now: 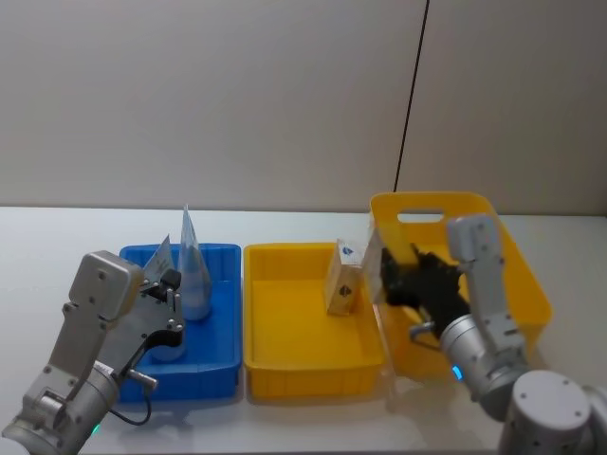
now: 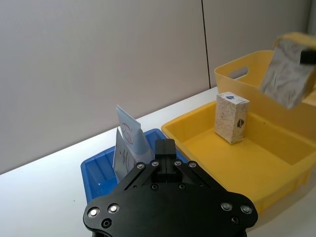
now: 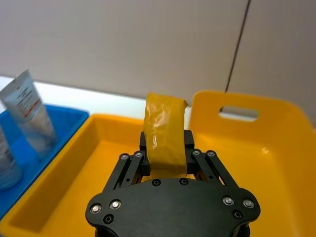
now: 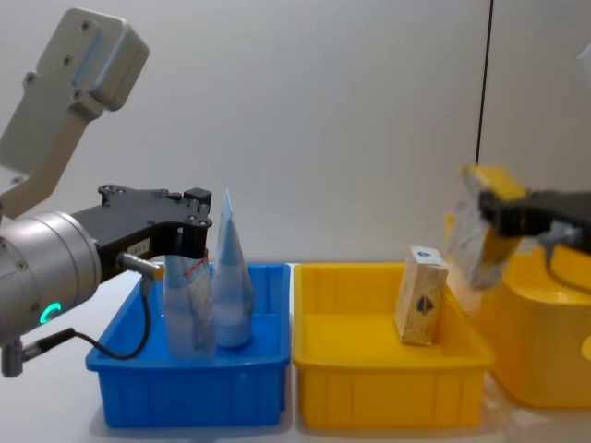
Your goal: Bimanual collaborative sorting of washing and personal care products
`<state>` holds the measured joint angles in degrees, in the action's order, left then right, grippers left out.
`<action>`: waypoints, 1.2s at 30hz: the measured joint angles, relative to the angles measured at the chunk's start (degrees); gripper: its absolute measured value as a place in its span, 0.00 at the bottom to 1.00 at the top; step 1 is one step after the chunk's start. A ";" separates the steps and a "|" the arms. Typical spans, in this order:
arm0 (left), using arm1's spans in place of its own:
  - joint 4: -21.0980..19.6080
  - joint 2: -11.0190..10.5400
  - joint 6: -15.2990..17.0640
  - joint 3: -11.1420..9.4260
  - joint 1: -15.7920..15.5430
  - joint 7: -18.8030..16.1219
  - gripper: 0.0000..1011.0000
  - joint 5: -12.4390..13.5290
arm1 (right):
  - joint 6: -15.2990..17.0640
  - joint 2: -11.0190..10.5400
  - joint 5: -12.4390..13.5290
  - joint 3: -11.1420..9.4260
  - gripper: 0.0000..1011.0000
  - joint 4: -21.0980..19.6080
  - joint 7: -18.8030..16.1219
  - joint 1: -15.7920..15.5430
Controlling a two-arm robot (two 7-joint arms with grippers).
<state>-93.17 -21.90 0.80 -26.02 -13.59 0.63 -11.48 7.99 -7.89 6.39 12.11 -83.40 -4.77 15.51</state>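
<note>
The right gripper (image 3: pixel 166 148) pinches a tan box (image 3: pixel 165 118) in the air over the right end of the yellow tray (image 4: pixel 388 401), and the tan box may slip out or bump the standing box (image 4: pixel 420 295) inside and tip it, while the left gripper (image 4: pixel 189 242) hangs by the tubes (image 4: pixel 231 286) in the blue bin (image 4: pixel 185 397), closed and empty.

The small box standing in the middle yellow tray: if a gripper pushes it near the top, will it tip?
Likely yes: the box stands upright on its narrow end in the yellow tray, so a high push should topple it. It looks like light cardboard, so a low push may slide it. Its flat sides seem stiff enough to pinch.
</note>
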 joint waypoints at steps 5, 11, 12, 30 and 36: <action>0.00 0.00 0.00 0.00 0.00 0.00 0.00 0.00 | -1.76 -1.47 -0.55 -2.08 0.33 -0.01 0.27 1.29; 0.00 0.01 0.00 0.00 0.00 0.00 0.00 0.00 | -2.74 -3.57 -0.95 -4.64 0.33 2.48 0.39 3.50; 0.00 0.00 0.00 0.00 0.00 0.00 0.00 0.00 | -2.79 -3.81 -0.97 -4.99 0.33 3.07 0.35 3.79; 0.00 0.00 0.00 0.00 0.00 0.00 0.00 0.00 | -2.50 -6.68 0.05 -7.43 0.33 19.89 -6.42 15.66; 0.00 0.00 0.00 0.00 0.00 0.00 0.00 0.00 | -2.49 -6.50 0.66 -6.94 0.33 23.01 -8.76 18.74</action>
<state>-93.17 -21.89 0.80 -26.02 -13.59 0.63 -11.48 5.50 -14.39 7.05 5.17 -60.40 -13.53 34.25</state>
